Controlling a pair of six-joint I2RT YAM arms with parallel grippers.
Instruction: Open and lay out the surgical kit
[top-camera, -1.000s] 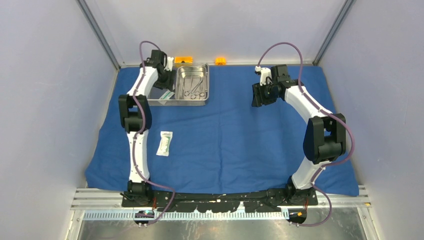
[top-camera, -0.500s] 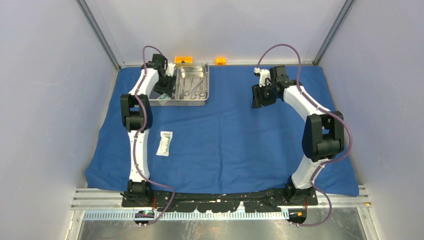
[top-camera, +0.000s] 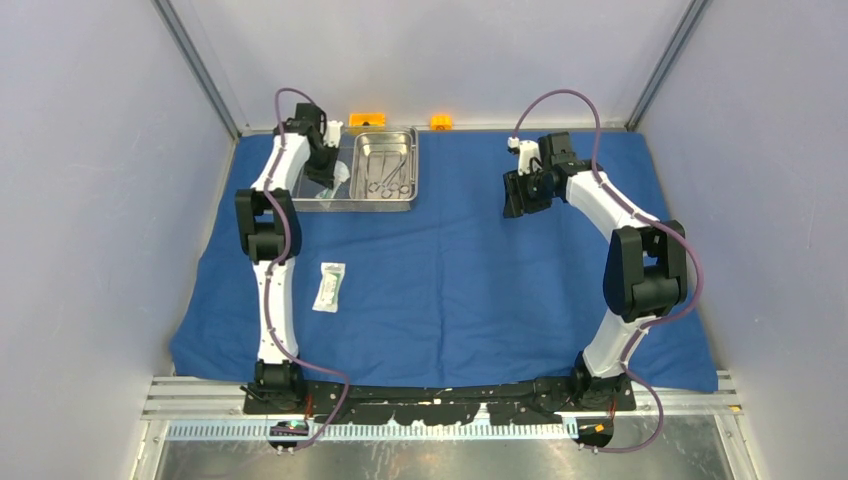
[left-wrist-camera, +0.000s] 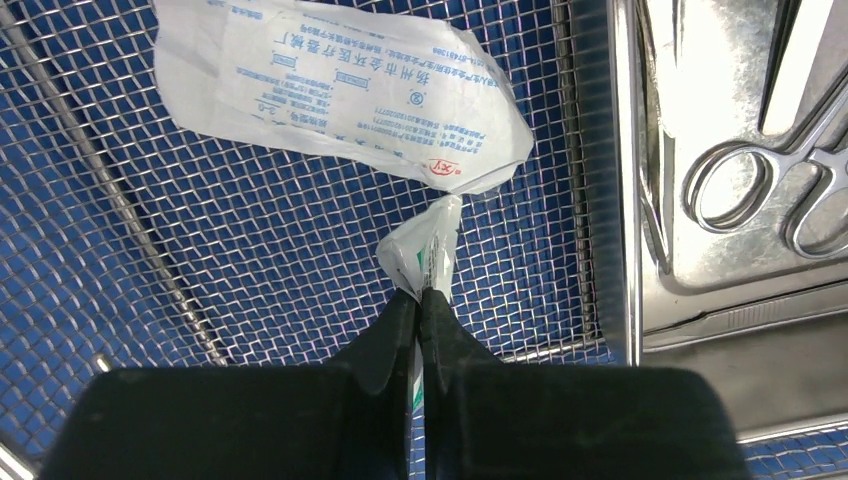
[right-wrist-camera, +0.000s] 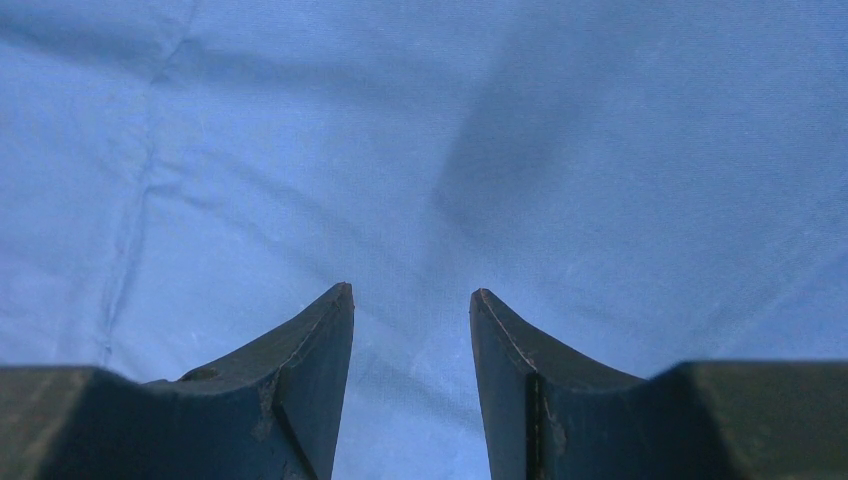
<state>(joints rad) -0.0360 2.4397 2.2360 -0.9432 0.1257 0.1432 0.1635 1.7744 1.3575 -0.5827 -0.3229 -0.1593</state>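
Over at eleven o'clock, the left gripper (left-wrist-camera: 420, 296) pinches just a packet (left-wrist-camera: 430, 236) corner inside the mesh basket (left-wrist-camera: 150, 250); that thin hold may slip on lifting. The right gripper (right-wrist-camera: 412, 292) hangs, jaws apart.

Laboratory robot test cell. Grounds: closed in left, right and beyond the cloth (top-camera: 470, 260) by plain pale walls (top-camera: 90, 200); bare metal posts (top-camera: 197, 70) rising at the cloth's far corners; ribbed metal rail (top-camera: 200, 395) along the cloth's near edge, with a black bar (top-camera: 440, 405) carrying the left arm (top-camera: 272, 290) and right arm (top-camera: 640, 270), both white and black, trailing purple cables (top-camera: 570, 93). Orange blocks (top-camera: 366, 120) just past the cloth's far edge. Clinical stock on the cloth at far left: steel tray (top-camera: 414, 165) holding scissors (left-wrist-camera: 760, 190), mesh basket (left-wrist-camera: 250, 230) with the tray in its right half, printed sealed packet (left-wrist-camera: 340, 90) inside the basket.
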